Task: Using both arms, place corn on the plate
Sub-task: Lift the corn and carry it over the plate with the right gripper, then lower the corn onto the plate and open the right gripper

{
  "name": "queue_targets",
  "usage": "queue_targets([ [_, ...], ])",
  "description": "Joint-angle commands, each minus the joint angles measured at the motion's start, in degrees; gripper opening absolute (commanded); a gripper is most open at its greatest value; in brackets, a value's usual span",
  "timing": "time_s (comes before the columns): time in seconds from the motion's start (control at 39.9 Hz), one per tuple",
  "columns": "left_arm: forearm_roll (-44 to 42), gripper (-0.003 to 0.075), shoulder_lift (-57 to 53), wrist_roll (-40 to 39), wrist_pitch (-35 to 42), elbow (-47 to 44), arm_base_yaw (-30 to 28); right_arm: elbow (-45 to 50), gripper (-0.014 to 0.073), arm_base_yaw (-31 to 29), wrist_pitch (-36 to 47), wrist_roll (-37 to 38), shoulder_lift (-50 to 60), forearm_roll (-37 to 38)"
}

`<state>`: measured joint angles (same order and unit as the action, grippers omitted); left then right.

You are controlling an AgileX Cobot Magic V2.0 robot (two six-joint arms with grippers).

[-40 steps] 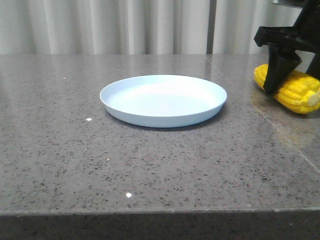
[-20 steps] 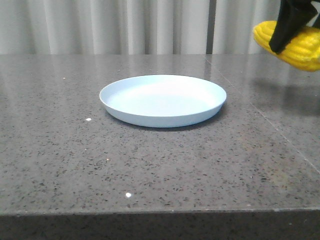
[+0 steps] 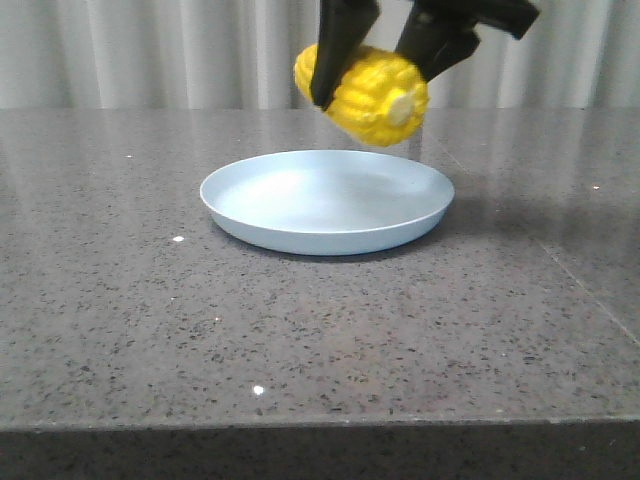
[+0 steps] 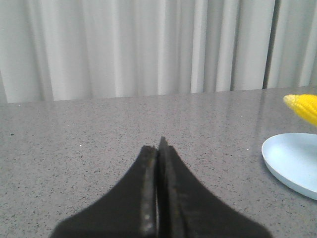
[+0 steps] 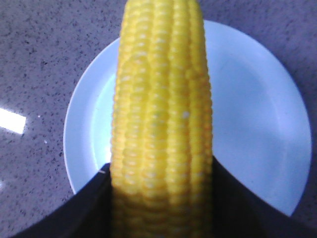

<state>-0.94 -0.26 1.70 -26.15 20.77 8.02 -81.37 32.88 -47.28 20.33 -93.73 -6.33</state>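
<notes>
We are holding the corn [image 3: 364,92] in our right gripper [image 3: 385,45], its dark fingers [image 3: 337,50] clamped on either side of the cob. The corn is hanging in the air above the back part of the plate [image 3: 250,225], clear of it, with its pale stub end facing the front camera. The plate is resting flat on the speckled grey worktop [image 3: 320,330]. Our left gripper [image 4: 158,153] is sitting with its fingers pressed together, gripping nothing, high over the worktop, well to the side of the plate [image 4: 282,161].
</notes>
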Motion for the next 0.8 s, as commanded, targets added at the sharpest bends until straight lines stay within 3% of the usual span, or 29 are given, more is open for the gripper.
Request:
queue_targets([
  [0.0,0.15,-0.002,-1.05,-0.24,4.37,1.43,-0.05,-2.52,0.0223,1.3,2.24,10.33,0.25,7.06],
  [0.18,0.15,-0.002,-1.05,-0.24,4.37,1.43,-0.05,-2.52,0.0223,2.24,3.36,19.78,-1.99,12.29],
  [0.68,0.15,-0.002,-1.05,-0.24,4.37,1.43,-0.05,-2.47,0.023,4.08,0.54,20.08,-5.01,11.82],
  [0.78,0.15,-0.002,-1.05,-0.24,4.37,1.43,-0.05,-2.47,0.0297,4.08,-0.32,20.08,-5.01,11.82],
])
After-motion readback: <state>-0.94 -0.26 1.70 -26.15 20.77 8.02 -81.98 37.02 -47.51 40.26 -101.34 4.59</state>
